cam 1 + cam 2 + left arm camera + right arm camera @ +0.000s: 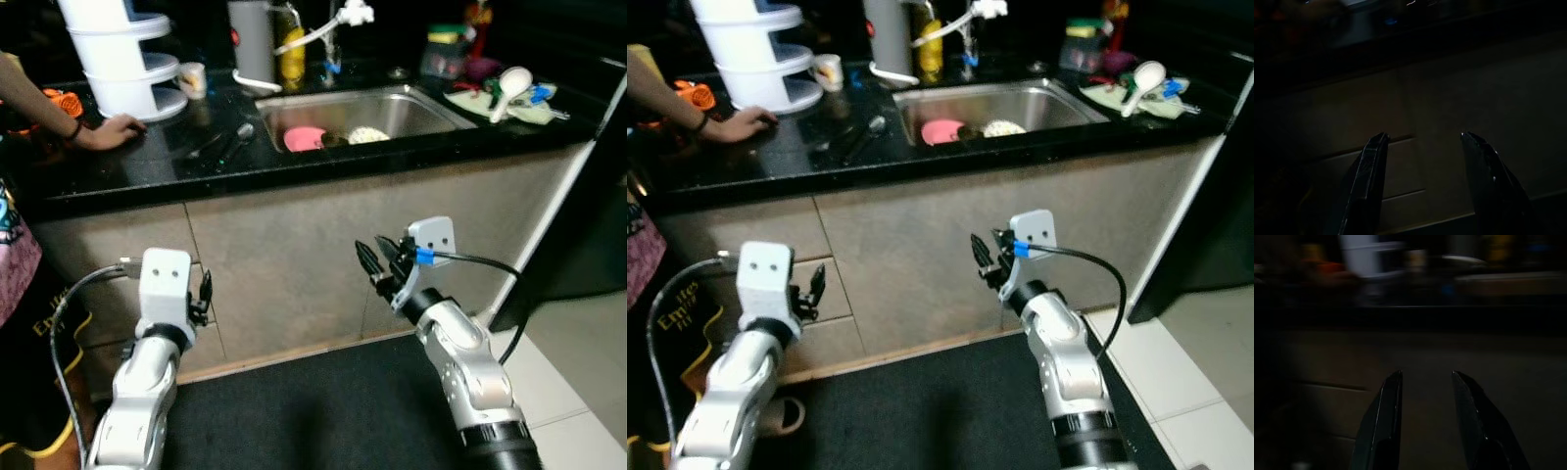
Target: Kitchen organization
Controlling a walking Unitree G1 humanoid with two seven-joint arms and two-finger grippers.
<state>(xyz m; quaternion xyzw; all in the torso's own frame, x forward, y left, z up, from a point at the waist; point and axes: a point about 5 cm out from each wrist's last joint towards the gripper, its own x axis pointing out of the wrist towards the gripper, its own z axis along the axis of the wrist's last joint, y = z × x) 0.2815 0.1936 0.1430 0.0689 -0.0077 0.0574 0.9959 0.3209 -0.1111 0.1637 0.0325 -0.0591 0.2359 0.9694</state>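
Note:
A black countertop (pixel 176 166) runs across the view, with a steel sink (pixel 397 110) set into it. In the sink lie a pink dish (pixel 304 138) and a pale dish (pixel 368 134). Dark utensils (pixel 230 142) lie on the counter to the left of the sink. A white ladle (pixel 509 86) rests on a cloth at the right. Both grippers hang below counter height, facing the beige cabinet front (pixel 294 255). My left gripper (pixel 204 294) is open and holds nothing. My right gripper (pixel 377 262) is open too, its fingers (pixel 1386 416) apart and bare.
A person's hand (pixel 108 130) rests on the counter at the left, beside a white tiered rack (pixel 122 54) and a small cup (pixel 193 78). Bottles and a faucet (pixel 323 34) stand behind the sink. A black mat (pixel 323 411) covers the floor before the cabinets.

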